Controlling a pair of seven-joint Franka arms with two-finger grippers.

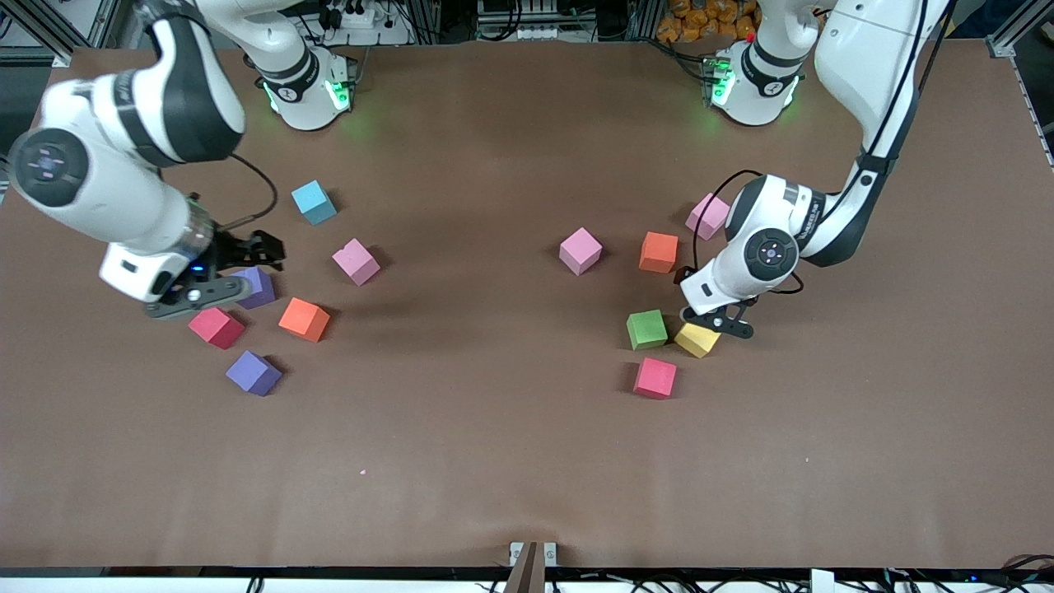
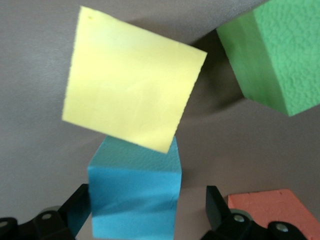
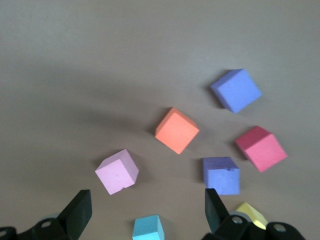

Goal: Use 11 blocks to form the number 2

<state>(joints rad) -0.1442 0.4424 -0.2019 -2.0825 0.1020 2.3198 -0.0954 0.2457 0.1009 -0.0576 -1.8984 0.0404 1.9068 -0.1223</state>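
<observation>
Brown table (image 1: pixel 494 461) wide and bare toward the camera, 14 scattered foam blocks, none touching, left gripper (image 1: pixel 715 321) spread over yellow block (image 1: pixel 697 339), right gripper (image 1: pixel 235 263) spread over purple block (image 1: pixel 257 287).

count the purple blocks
2: one purple block farther from the front camera at the right arm's end, the other nearer beside the red block; arms may hide more

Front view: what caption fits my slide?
Scattered foam cubes, no digit yet; open left gripper over the yellow foam cube.
</observation>
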